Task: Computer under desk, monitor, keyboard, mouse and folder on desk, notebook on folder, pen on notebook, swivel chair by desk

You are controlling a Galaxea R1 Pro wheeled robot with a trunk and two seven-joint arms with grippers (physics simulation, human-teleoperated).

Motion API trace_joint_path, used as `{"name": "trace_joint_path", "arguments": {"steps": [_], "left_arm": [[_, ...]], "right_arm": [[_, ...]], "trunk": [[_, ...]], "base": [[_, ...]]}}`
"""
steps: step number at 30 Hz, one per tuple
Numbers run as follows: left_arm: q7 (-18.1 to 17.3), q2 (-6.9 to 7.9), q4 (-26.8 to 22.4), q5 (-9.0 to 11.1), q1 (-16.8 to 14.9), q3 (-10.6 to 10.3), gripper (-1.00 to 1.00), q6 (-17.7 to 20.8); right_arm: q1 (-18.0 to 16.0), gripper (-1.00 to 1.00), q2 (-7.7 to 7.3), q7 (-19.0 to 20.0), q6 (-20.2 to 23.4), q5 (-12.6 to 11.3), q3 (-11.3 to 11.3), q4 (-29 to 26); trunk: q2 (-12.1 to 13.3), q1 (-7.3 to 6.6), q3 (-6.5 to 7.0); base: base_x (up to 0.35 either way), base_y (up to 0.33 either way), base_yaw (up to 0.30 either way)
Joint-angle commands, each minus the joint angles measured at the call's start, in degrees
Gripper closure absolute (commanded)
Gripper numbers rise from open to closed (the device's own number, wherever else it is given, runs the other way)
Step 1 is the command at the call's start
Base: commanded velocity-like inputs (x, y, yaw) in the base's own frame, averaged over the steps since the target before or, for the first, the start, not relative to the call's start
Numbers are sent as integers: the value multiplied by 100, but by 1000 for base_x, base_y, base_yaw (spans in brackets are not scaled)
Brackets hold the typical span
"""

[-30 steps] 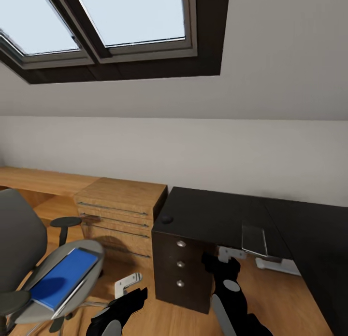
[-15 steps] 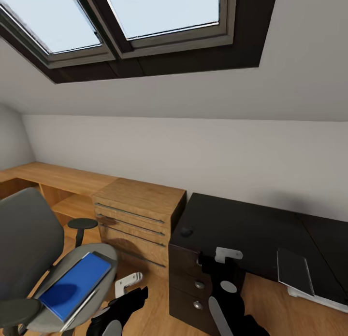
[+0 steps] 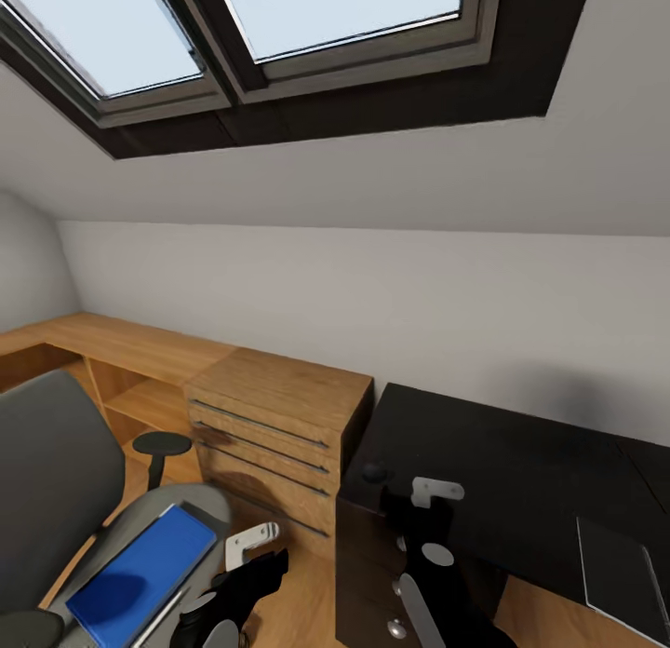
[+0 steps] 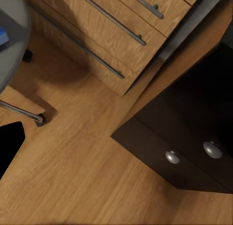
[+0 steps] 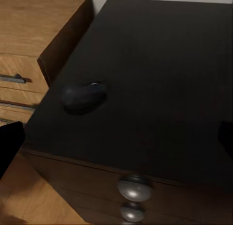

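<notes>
Beside the swivel chair (image 3: 56, 499), folder (image 3: 140, 573) next.
My left gripper (image 3: 249, 544) looks parted, empty; right gripper (image 3: 435, 492) I can't tell. I'd approach the folder flat and low, avoiding the armrest.

**Colours in the attic room**

The worktop (image 3: 502, 452) is glossy black, its drawer fronts dark brown-black with round silver knobs (image 5: 134, 187). The mouse (image 5: 83, 96) is dark grey against that black. The folder (image 3: 140, 575) is bright blue, lying on the chair (image 3: 46, 480), which is grey with black armrests. The cabinet (image 3: 270, 425) is light wood with visible grain and thin dark grey bar handles. The floor (image 4: 87, 171) is warm honey-coloured planks. The walls are white, the skylight frame (image 3: 307, 99) dark brown around pale blue panes. Both arms are black with pale grey parts.
</notes>
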Motion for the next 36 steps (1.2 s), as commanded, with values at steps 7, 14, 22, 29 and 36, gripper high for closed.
{"name": "trace_joint_path", "arguments": {"steps": [7, 14, 22, 29, 36], "left_arm": [[45, 6, -5, 44, -8, -15, -100, 10], [45, 6, -5, 44, -8, -15, -100, 11], [45, 6, -5, 44, -8, -15, -100, 11], [44, 6, -11, 44, -8, -15, -100, 11], [44, 13, -34, 43, -8, -14, -100, 11]], "right_arm": [[-6, -100, 0, -38, 28, -19, 14, 59], [-4, -100, -1, -32, 28, -7, 8, 90], [-7, -100, -1, -29, 26, 0, 14, 150], [-7, -100, -127, -33, 20, 134, 3, 148], [-348, -100, -223, -26, 31, 309, -21, 533]], "trunk": [[-5, 2, -21], [-5, 2, -44], [-5, 2, -47], [-5, 2, -47], [-5, 2, -47]], "base": [[9, 0, 265], [98, 0, 216], [278, 0, 16], [120, 0, 1], [9, 0, 0]]}}
